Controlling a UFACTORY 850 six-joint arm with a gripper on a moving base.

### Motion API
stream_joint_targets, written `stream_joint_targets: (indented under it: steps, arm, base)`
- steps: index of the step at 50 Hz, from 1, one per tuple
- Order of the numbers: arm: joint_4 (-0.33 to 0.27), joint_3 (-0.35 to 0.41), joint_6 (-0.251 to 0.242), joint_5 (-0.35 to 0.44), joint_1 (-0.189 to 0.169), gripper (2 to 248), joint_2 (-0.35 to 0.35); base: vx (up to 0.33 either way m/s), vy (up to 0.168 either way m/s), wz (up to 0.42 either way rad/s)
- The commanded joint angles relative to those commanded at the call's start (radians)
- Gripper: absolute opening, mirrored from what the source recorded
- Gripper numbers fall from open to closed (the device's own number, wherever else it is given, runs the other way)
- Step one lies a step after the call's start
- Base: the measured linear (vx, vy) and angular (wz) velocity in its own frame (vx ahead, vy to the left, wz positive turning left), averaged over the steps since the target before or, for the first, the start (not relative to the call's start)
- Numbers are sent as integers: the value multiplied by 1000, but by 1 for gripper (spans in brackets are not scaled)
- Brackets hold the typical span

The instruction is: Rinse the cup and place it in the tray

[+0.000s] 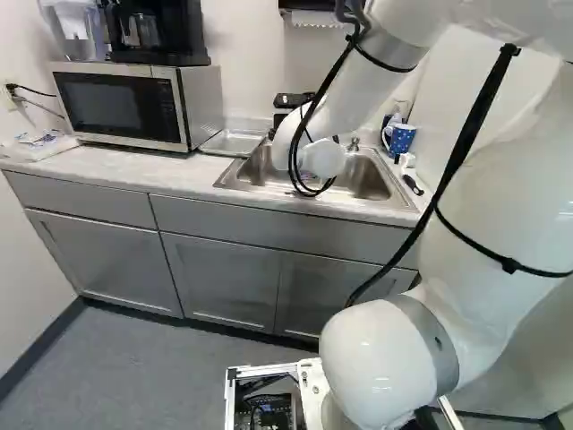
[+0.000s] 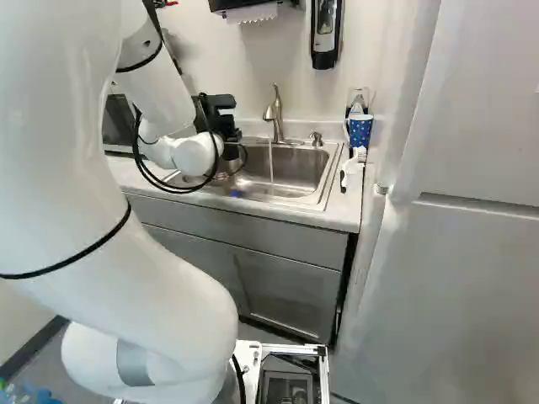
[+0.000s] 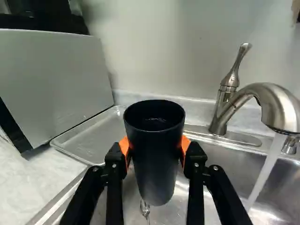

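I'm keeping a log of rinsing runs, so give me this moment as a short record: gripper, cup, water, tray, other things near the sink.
gripper: shut, orange pads on both sides of the cup
cup: black, roughly upright, open end up; whether it holds water, cannot tell
faucet: running, its stream falling beside the cup into the sink
below cup: a trickle
tray: metal, between microwave and sink; cup not in it
also near sink: blue patterned cup

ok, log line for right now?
end effector: shut on black cup | cup: upright, dripping, clear of stream | faucet: running | tray: no cup
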Motion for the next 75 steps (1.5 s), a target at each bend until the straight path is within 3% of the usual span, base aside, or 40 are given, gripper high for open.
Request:
stream_joint_targets:
  steps: [28,75]
  arm:
    - [0,-81,16,-5,69,123,-18]
    - [0,-82,493,-51,69,123,-15]
  base:
    - [0,0,0]
    - [0,0,0]
